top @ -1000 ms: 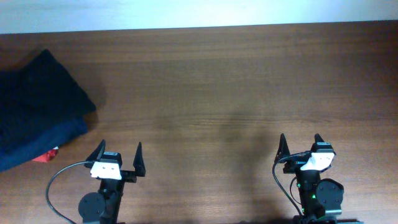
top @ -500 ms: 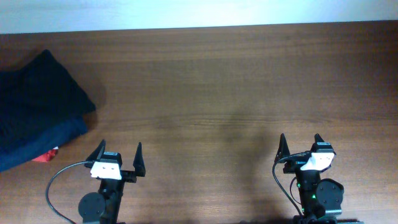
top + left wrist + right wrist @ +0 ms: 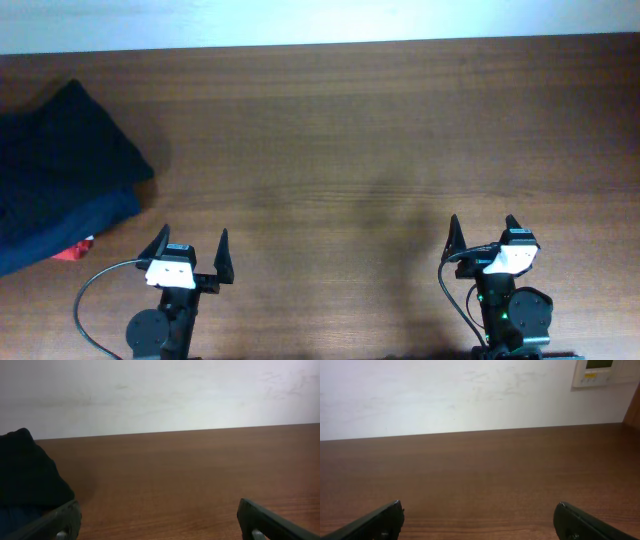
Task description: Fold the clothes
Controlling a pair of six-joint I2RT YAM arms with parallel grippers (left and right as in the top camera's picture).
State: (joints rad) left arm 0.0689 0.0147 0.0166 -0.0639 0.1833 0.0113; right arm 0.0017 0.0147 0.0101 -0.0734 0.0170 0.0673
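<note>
A black garment, apparently the shorts, lies bunched at the table's far left edge; no legs, waistband or fly show. It also shows at the left of the left wrist view. My left gripper is open and empty at the front edge, well to the right of and nearer than the garment; its view shows bare wood between the fingers. My right gripper is open and empty at the front right, with only bare wood between its fingers.
A navy blue folded garment lies under and in front of the black one, with a small red item at its front edge. The brown wooden table meets a white wall at the back. A wall panel hangs at the right.
</note>
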